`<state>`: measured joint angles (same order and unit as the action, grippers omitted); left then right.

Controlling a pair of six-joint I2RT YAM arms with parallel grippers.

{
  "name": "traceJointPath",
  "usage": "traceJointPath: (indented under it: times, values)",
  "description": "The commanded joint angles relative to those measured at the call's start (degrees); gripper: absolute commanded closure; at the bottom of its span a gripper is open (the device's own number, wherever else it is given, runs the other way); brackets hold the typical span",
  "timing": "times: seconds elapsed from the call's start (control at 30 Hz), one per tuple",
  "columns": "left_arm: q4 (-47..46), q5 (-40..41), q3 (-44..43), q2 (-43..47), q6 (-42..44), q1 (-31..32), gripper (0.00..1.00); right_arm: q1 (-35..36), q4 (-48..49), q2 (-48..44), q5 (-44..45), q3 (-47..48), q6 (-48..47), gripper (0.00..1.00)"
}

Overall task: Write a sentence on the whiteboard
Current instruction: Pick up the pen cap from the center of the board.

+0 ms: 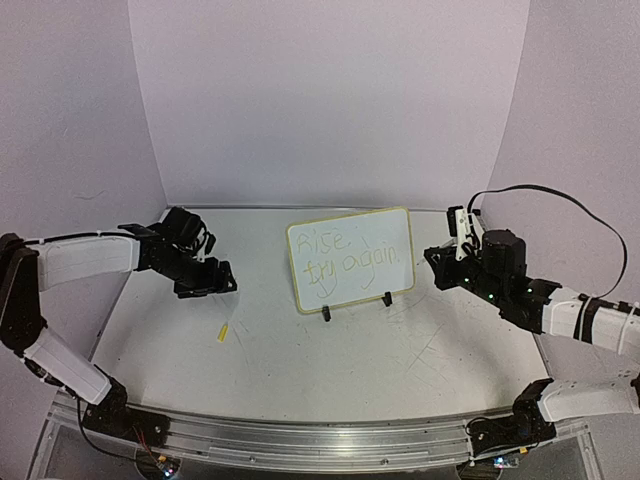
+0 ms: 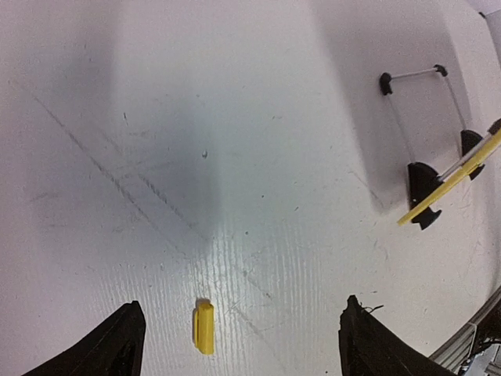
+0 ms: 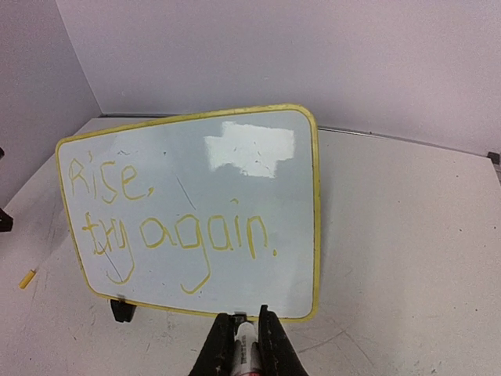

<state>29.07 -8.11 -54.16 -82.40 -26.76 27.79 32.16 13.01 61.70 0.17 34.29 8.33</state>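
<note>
The whiteboard [image 1: 350, 258] stands upright on the table [image 1: 400, 360] on its two black clip feet [image 1: 325, 314], near the middle and leaning back a little. Its face is turned toward the arms. "Rise, try again." is written on it in yellow, in two lines.

The right gripper [image 3: 243, 313] is to the right of the whiteboard, level with it and pointing at its face. Its fingers are clamped together on a marker [image 3: 244, 345] with a white barrel. In the right wrist view the marker's tip sits just under the whiteboard's lower yellow rim, close to its right-hand corner. The top view shows a clear gap between that gripper and the whiteboard's right edge, so the marker is not touching the board.

The left gripper [image 2: 243, 304] is well to the left of the whiteboard, above the table, with its fingers [image 2: 129, 345] spread wide and nothing between them. A small yellow cap [image 2: 203, 327] lies flat on the table left of the whiteboard and closer to the arms. In the left wrist view it lies below the open fingers, nearer the left one, and touches neither.
</note>
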Motion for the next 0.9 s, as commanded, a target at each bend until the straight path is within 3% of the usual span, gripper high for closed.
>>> traceJointPath:
  times: [0.0, 0.1, 0.3, 0.53, 0.87]
  values:
    - [6.43, -2.58, -4.14, -8.18, 3.46, 0.04, 0.24, -0.16, 2.46, 1.21, -3.74, 2.92, -1.03, 1.0]
    - [7.08, -1.7, -5.69, -11.8, 4.78, 0.65, 0.31, -0.16, 2.46, 1.18, -5.12, 2.69, -0.93, 1.0]
    - [10.82, 1.54, -4.63, -12.78, 3.48, 3.09, 0.32, -0.16, 2.2, -0.38, -6.39, 1.62, -0.6, 1.0]
    - [12.32, 1.69, -3.5, -15.11, 2.61, 6.43, 0.48, -0.17, 2.2, 0.16, -7.32, 2.43, -0.48, 1.0]
    - [11.81, 7.57, -2.41, -16.78, 2.88, 8.17, 0.59, -0.13, 2.2, 0.53, -7.61, 2.79, 0.52, 1.0]
